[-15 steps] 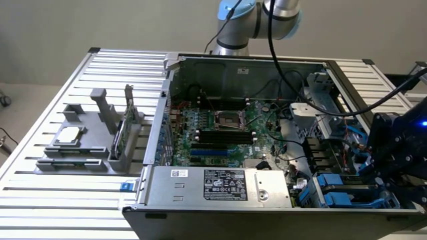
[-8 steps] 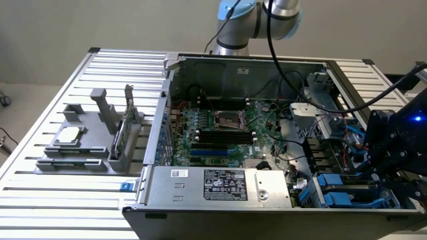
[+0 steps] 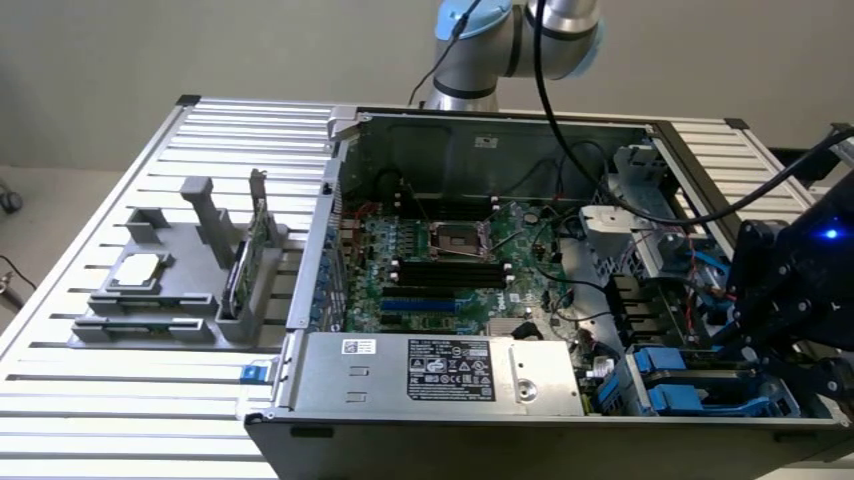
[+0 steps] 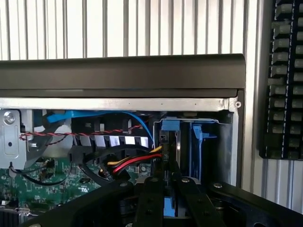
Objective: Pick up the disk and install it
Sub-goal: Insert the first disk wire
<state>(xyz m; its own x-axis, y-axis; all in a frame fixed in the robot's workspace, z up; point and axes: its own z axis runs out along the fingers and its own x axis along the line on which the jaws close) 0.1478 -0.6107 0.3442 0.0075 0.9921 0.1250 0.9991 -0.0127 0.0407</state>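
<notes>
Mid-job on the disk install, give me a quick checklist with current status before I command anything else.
1. Gripper over the drive bay corner of the case: ok.
2. Jaws narrowed on the disk, blue rail between them: ok.
3. Disk edge-on, entering the blue bay: ok.
4. Red and yellow cables clear of the disk: not ok, close beside it.
5. Disk fully seated: cannot tell.
</notes>
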